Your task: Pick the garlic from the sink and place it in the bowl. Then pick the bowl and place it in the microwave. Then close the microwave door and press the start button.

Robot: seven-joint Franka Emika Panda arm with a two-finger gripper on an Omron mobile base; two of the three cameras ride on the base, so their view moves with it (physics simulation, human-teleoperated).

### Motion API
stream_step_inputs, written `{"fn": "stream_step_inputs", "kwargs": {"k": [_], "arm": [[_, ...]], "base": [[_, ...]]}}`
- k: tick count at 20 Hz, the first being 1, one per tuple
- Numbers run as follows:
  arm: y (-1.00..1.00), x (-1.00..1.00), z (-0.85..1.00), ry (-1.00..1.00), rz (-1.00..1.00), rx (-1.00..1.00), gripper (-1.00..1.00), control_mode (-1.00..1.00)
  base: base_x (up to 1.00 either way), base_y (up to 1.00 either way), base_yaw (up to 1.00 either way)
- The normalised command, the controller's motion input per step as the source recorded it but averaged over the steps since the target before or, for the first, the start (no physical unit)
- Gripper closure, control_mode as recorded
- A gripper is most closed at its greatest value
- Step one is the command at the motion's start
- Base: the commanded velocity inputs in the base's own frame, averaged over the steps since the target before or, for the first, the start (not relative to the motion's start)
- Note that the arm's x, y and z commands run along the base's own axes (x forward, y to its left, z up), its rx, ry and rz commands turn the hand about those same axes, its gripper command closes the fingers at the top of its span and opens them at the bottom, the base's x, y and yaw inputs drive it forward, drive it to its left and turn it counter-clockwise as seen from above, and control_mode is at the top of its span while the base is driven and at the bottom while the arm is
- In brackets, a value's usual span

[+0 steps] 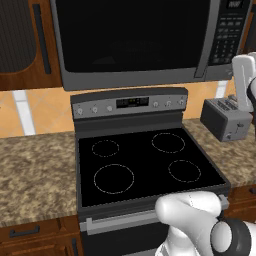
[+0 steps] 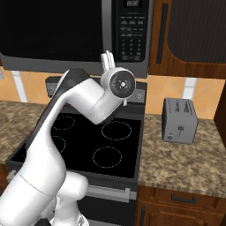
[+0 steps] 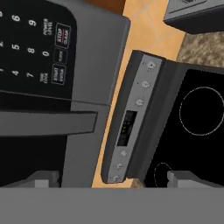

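in the left base view the microwave hung above the stove, its door shut flush against the body, the bar handle upright just left of the button panel. a grey toaster stood on the speckled counter to the right of the stove, and part of the white arm rose at the right edge beside the panel. in the right base view the arm bent up over the cooktop, and the gripper pointed upward just below the microwave's button panel, near its lower edge; whether it touched could not be told, and the spread of the fingers was hard to read from this side. the toaster sat on the counter well to the right. in the hand view, rolled sideways, the two fingertips stood far apart at the bottom corners with nothing between them. beyond them lay the number keys and start button of the panel, the door handle as a dark bar, and the stove's control strip with one burner ring. the bowl and garlic could not be seen behind the dark window.
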Motion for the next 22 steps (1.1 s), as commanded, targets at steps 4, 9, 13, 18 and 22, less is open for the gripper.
{"fn": "stream_step_inputs", "kwargs": {"k": [4, 9, 13, 18, 22], "arm": [[-0.24, 0.56, 0.00, 0.10, 0.00, 0.00, -1.00, -1.00], [-0.14, 0.52, 0.00, 0.02, 0.00, 0.01, -1.00, -1.00], [-0.11, 0.49, 0.00, 0.00, 0.00, 0.01, -1.00, -1.00], [-0.08, 0.45, -0.07, 0.00, 0.00, 0.01, -1.00, -1.00], [-0.16, 0.43, -0.13, 0.00, 0.00, 0.02, -1.00, -1.00]], "base": [[0.00, 0.00, 0.00], [0.00, 0.00, 0.00], [0.00, 0.00, 0.00], [0.00, 0.00, 0.00], [0.00, 0.00, 0.00]]}}
